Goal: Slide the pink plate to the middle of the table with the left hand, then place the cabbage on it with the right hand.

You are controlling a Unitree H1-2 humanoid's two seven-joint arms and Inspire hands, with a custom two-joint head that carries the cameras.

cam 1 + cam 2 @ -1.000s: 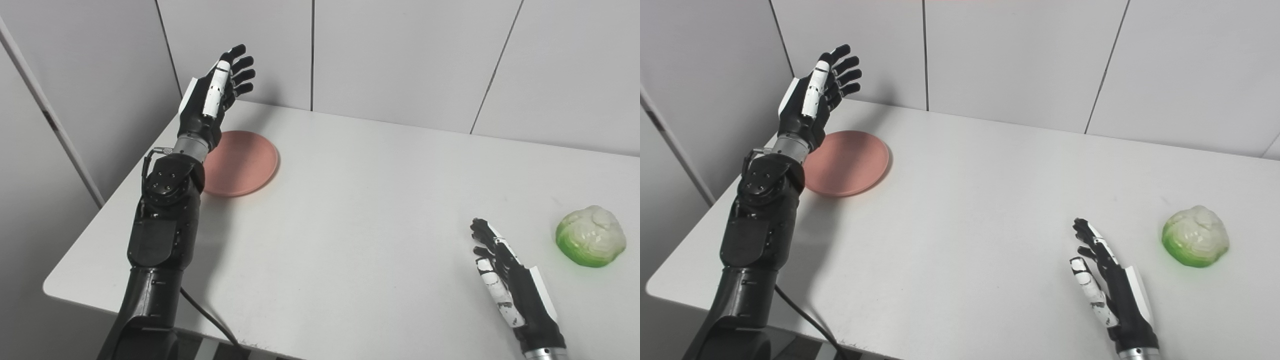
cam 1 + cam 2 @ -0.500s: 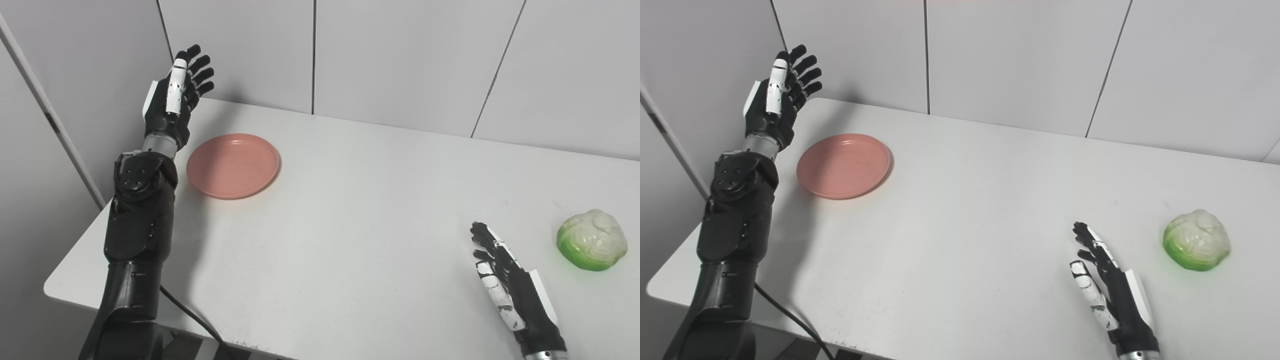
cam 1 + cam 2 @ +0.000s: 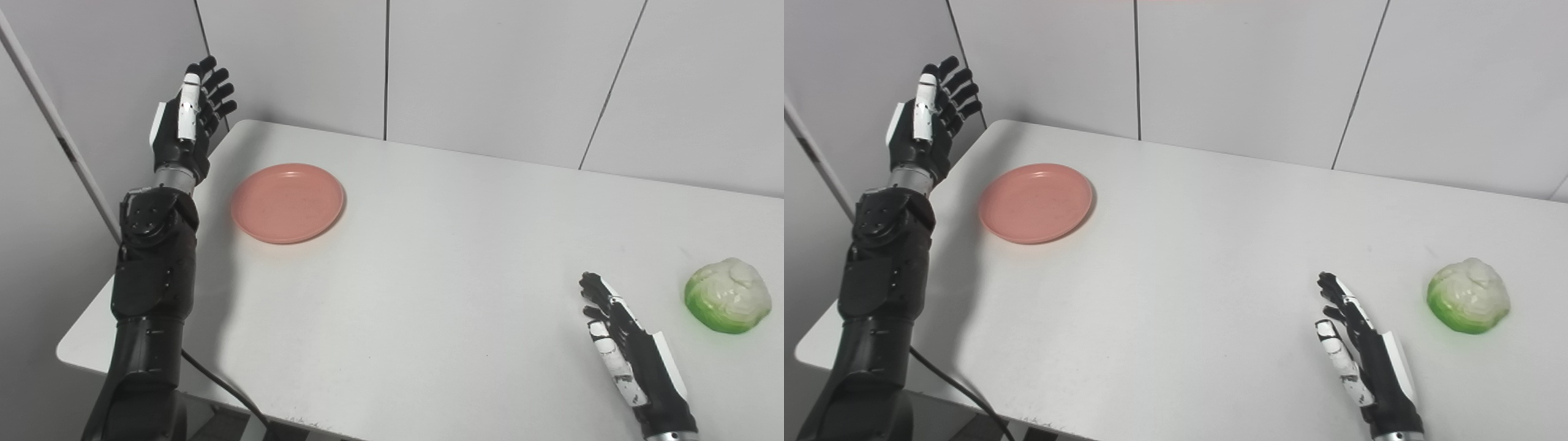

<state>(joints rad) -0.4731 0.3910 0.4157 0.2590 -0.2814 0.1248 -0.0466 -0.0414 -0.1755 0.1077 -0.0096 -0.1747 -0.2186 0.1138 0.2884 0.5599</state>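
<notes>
The pink plate (image 3: pixel 288 202) lies flat on the white table (image 3: pixel 429 257) near its far left corner. My left hand (image 3: pixel 187 122) is raised above the table's left edge, to the left of the plate and apart from it, fingers spread and pointing up, holding nothing. The green and white cabbage (image 3: pixel 727 295) sits near the right edge. My right hand (image 3: pixel 625 349) rests low over the table's front right, to the left of the cabbage and apart from it, fingers apart and empty.
Grey wall panels (image 3: pixel 490 73) stand close behind the table. A black cable (image 3: pixel 226 392) hangs below the front left edge. Bare tabletop lies between the plate and the cabbage.
My left hand has swung left, off the plate's left rim to beyond the table's left edge, uncovering the whole plate. The plate, the cabbage and the right hand have stayed put.
</notes>
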